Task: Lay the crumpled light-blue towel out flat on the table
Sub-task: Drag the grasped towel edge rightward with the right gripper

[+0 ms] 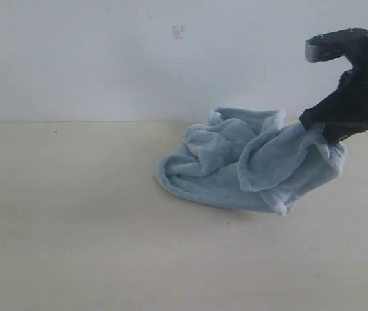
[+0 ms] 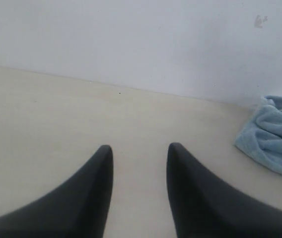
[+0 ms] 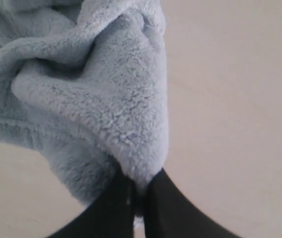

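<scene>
The light-blue towel point(image 1: 249, 162) lies crumpled in folds on the pale beige table point(image 1: 74, 227), right of the middle in the exterior view. My right gripper point(image 1: 313, 128) is shut on the towel's right-hand edge and lifts that part a little off the table. In the right wrist view the fluffy towel point(image 3: 96, 94) is pinched between the two black fingers of the gripper point(image 3: 140, 186). My left gripper point(image 2: 140, 149) is open over bare table point(image 2: 56, 119), with nothing between its fingers. A corner of the towel point(image 2: 275, 134) shows far off to one side there. The left arm is out of the exterior view.
A plain white wall point(image 1: 106, 58) runs behind the table's far edge, with a small grey mark point(image 1: 179, 31) on it. Bare tabletop stretches to the left of the towel and in front of it.
</scene>
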Robot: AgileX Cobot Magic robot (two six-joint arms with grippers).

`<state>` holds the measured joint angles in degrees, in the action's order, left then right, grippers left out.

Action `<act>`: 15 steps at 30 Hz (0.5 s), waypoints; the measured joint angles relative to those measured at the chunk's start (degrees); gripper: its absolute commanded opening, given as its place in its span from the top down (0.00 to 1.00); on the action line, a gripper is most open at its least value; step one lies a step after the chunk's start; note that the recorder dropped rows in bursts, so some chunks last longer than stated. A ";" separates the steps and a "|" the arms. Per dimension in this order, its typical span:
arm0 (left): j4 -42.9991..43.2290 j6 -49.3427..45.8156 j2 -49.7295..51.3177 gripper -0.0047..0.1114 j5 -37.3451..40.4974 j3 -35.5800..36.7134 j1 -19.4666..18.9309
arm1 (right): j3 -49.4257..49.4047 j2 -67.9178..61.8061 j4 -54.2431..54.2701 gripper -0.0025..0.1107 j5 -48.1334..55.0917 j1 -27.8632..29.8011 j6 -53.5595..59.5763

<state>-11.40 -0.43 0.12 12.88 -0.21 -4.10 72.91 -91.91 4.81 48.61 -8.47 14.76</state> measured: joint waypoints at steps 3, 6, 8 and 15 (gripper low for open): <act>0.00 0.00 0.00 0.66 0.00 0.00 0.00 | -7.85 10.29 -0.67 0.98 -4.69 0.00 -3.07; 0.00 0.00 0.00 0.66 0.00 0.00 0.00 | -15.23 19.20 -0.94 0.98 -7.45 0.00 -5.00; 0.00 0.00 0.00 0.66 0.00 0.00 0.00 | -19.31 23.75 -1.04 0.98 -7.85 0.00 -5.42; 0.00 0.00 0.00 0.66 0.00 0.00 0.00 | -31.33 29.40 -1.26 0.98 -6.73 0.00 -5.85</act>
<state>-11.40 -0.43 0.12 12.88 -0.21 -4.10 41.57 -62.50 3.54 41.88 -8.47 8.91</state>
